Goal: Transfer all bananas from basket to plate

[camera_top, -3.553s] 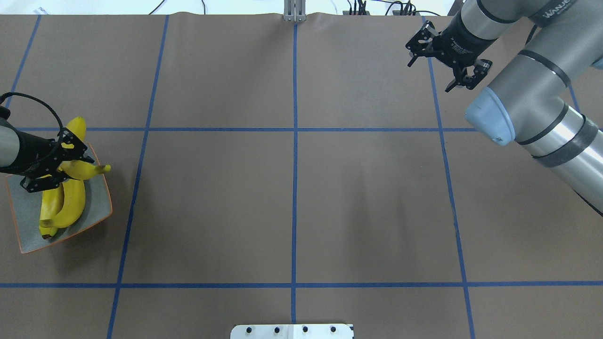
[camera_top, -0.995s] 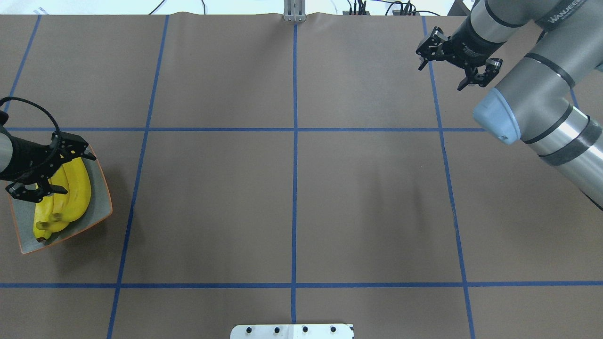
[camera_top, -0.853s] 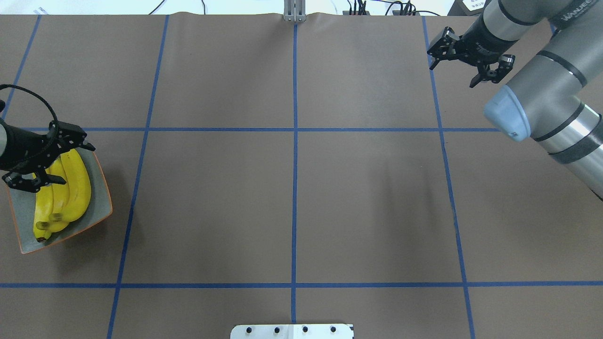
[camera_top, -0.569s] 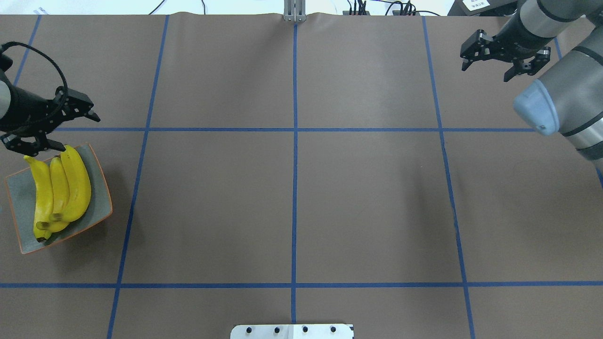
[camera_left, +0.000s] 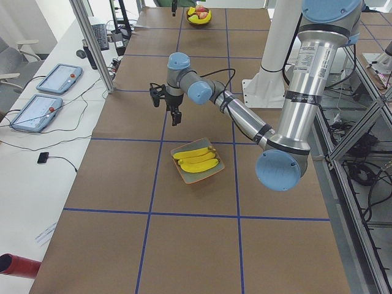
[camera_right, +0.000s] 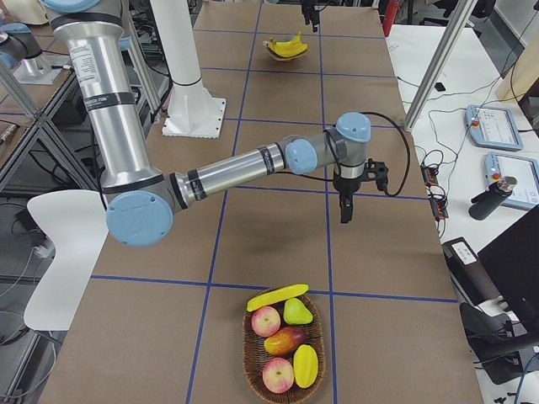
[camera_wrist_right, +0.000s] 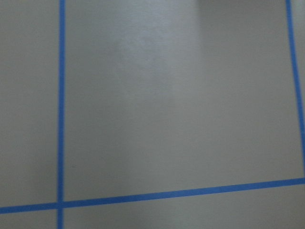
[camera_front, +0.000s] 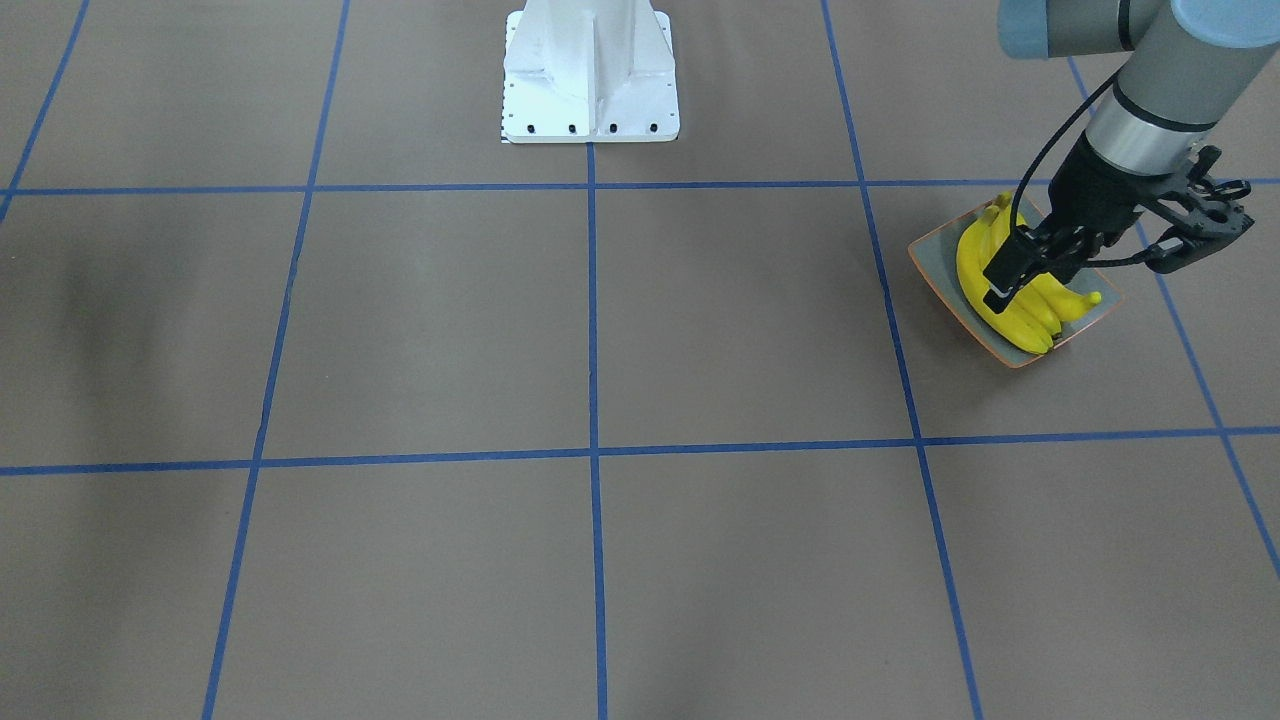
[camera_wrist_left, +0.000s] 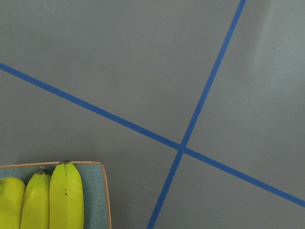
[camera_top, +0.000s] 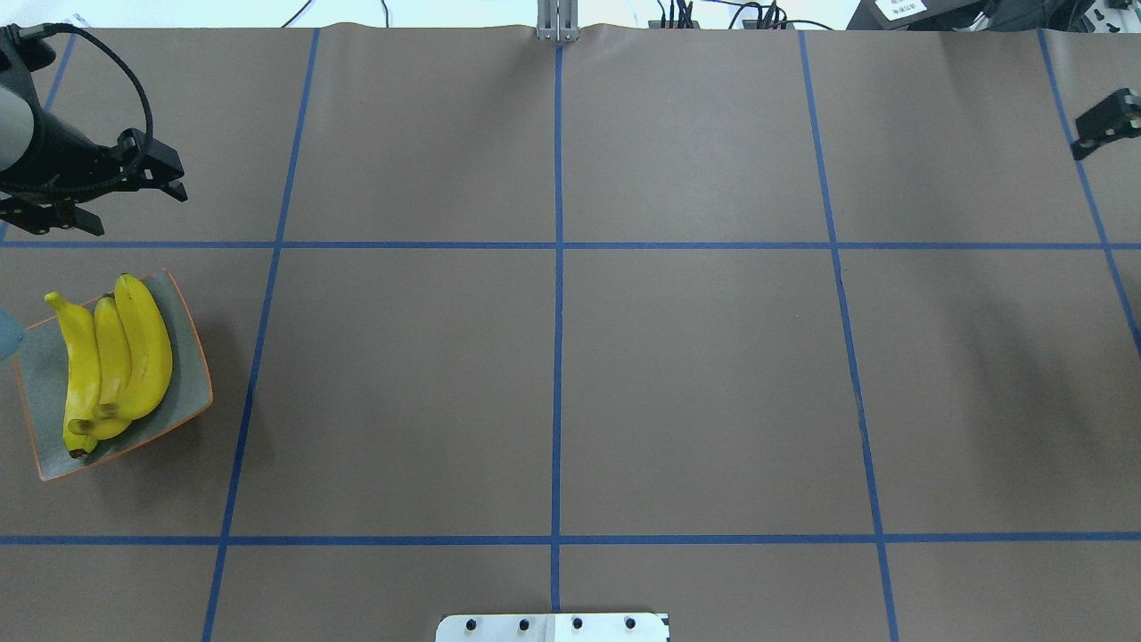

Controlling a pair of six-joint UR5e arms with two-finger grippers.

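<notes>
Three bananas (camera_top: 116, 361) lie on the plate (camera_top: 192, 383), one banana (camera_right: 278, 296) rests on the basket (camera_right: 248, 349) rim, left claw (camera_top: 135, 211) spread empty, right claw (camera_right: 344, 210) spread empty.

The overhead view's right edge cuts off the right tool (camera_top: 1104, 123), hiding its jaws.

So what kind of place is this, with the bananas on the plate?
Probably a robot testing lab. Two big grey robot arms reach over a table marked with blue tape lines, and control tablets sit on a side desk.
</notes>
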